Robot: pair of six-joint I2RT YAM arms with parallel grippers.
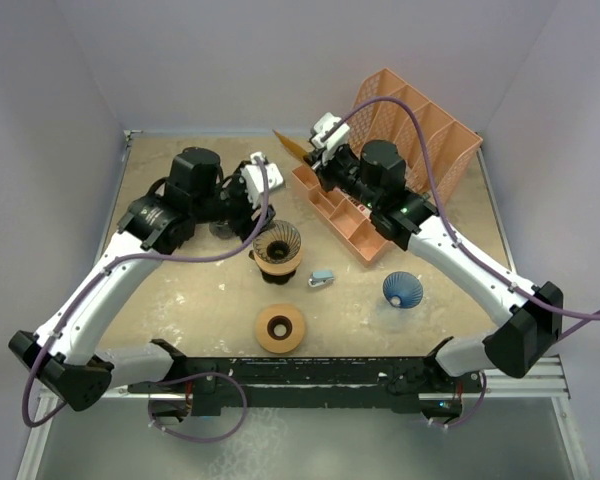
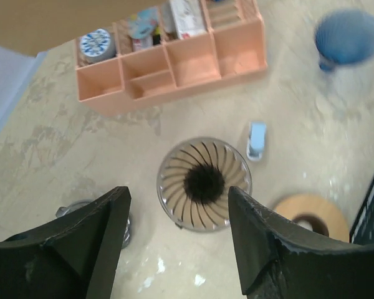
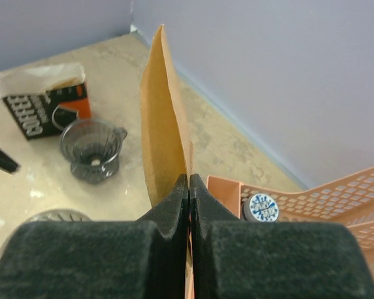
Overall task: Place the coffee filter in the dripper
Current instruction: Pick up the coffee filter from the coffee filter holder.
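Observation:
A brown paper coffee filter [image 3: 165, 118] stands edge-on between my right gripper's [image 3: 189, 180] jaws, which are shut on its lower edge. From above, that gripper [image 1: 315, 153] holds the filter [image 1: 288, 143] over the back of the table, beside the orange organizer. The clear ribbed dripper [image 1: 278, 245] sits on a wooden stand at mid-table. My left gripper [image 2: 176, 198] is open and empty, hovering above and just short of that dripper [image 2: 204, 184]. It sits to the dripper's back left in the top view [image 1: 245, 205].
The orange organizer [image 1: 355, 215] and mesh rack [image 1: 420, 125] stand at back right. A blue dripper [image 1: 402, 290], a wooden ring [image 1: 280, 328] and a small blue clip [image 1: 322, 279] lie near the front. A dark glass dripper [image 3: 92, 149] and a coffee box [image 3: 47, 106] stand at back left.

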